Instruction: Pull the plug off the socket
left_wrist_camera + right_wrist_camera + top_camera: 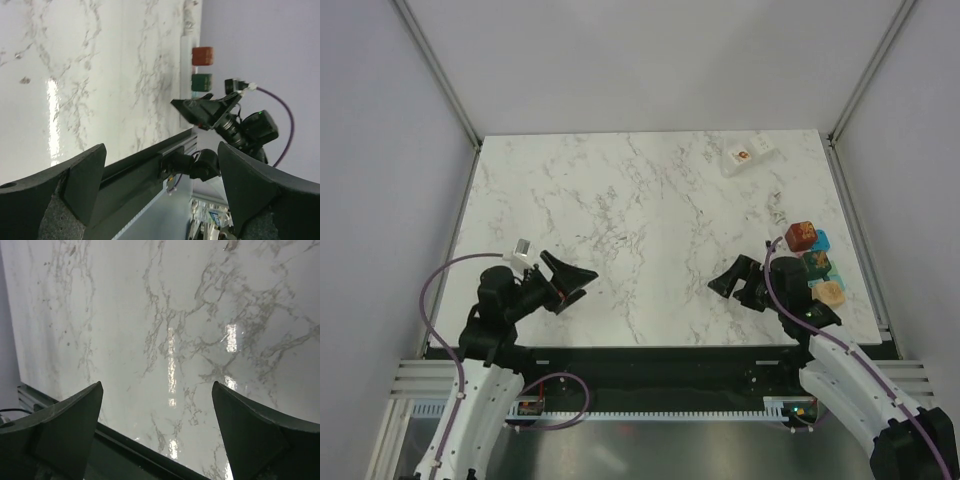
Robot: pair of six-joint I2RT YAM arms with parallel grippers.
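The white socket (751,154) lies at the far right of the marble table (640,240), with a small orange-brown mark on top. The plug on it is too small to tell apart. Both arms are low at the near edge, far from the socket. My left gripper (582,283) (161,150) points right, open, with nothing between its fingers. My right gripper (732,285) (156,385) points left, open and empty over bare marble. The socket is out of both wrist views.
Several coloured blocks sit along the right edge: a red one (802,234) (202,55), a blue one (819,241), a green one (816,263) (201,81) and an orange one (830,291). A small metallic bit (778,213) lies between them and the socket.
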